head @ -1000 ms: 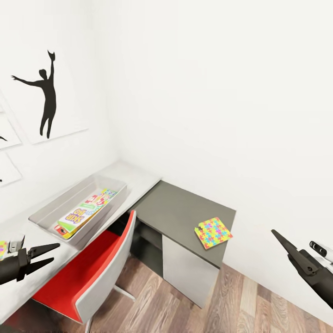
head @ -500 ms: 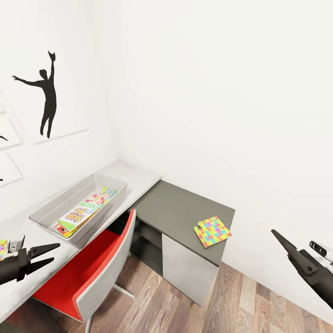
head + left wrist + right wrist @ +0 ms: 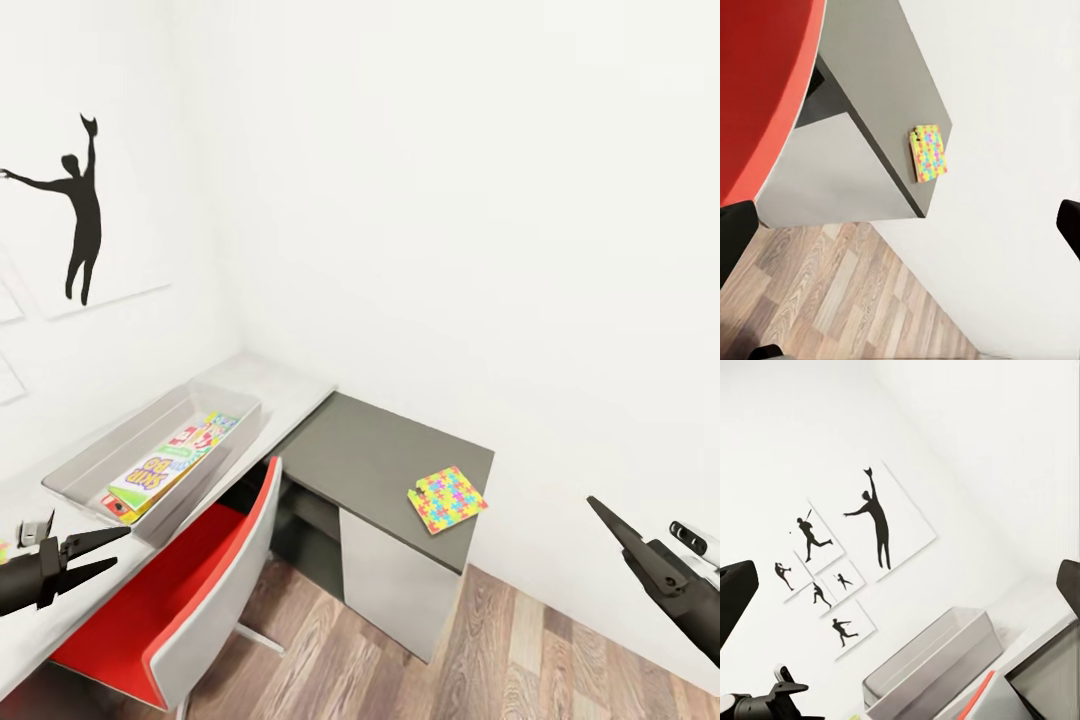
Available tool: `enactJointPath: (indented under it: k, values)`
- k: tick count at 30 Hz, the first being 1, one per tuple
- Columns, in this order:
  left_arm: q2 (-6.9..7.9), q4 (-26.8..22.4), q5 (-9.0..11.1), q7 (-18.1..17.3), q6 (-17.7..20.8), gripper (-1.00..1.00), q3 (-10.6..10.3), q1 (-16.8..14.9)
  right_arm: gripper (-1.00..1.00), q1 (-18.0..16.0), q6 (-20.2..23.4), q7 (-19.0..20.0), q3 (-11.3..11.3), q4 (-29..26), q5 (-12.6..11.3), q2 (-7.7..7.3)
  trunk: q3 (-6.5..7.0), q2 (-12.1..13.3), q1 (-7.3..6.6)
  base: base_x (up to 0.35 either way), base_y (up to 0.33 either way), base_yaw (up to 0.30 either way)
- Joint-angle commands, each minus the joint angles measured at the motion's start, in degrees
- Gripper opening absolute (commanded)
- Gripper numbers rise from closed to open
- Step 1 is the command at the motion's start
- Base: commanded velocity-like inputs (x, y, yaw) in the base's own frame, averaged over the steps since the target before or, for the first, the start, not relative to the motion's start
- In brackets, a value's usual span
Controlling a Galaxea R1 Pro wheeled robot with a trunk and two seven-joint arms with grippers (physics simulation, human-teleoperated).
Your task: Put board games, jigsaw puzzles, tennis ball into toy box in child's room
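Corner of a room with plain white walls (image 3: 470, 200) meeting behind an L-shaped desk. Black silhouette prints of athletes (image 3: 874, 521) hang on the wall along the pale wing of the tabletop (image 3: 290, 385); the adjoining wing has a dark grey tabletop (image 3: 375, 455) over a white cabinet front (image 3: 385, 580). A red chair with a white shell (image 3: 190, 600) stands tucked at the desk. The floor (image 3: 520, 660) is wood-grain planking in mixed browns. Lighting is even and soft.

One puzzle (image 3: 447, 498) on the dark surface (image 3: 380, 455). One bin (image 3: 90, 462), one Skip-Bo box (image 3: 160, 468) inside. One red chair (image 3: 170, 600). Two tools (image 3: 95, 555) (image 3: 612, 525). Six silhouette prints (image 3: 881, 521) on the wall.
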Motion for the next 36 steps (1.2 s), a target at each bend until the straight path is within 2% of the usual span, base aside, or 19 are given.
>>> enactJointPath:
  k: [1, 23, 36]
  values:
    - [0.00, 0.00, -0.26, -0.34, 0.24, 1.00, 0.05, -0.03, 1.00, -0.06, 0.57, 0.12, -0.02, 0.01, -0.16, -0.02, -0.05, -0.12, 0.04, 0.000, 0.000, -0.198]
    - [-0.03, -0.03, -0.26, -0.33, 0.24, 1.00, -0.10, -0.03, 1.00, -0.06, 0.58, 0.09, 0.04, 0.02, -0.09, -0.03, 1.44, -0.12, 0.04, 0.000, 0.000, -0.208]
    - [-0.53, -0.03, -0.26, -0.33, 0.24, 1.00, -0.10, -0.04, 1.00, -0.06, 0.58, 0.09, 0.05, 0.02, -0.09, -0.05, 2.33, -0.12, 0.04, 0.000, 0.000, -0.210]
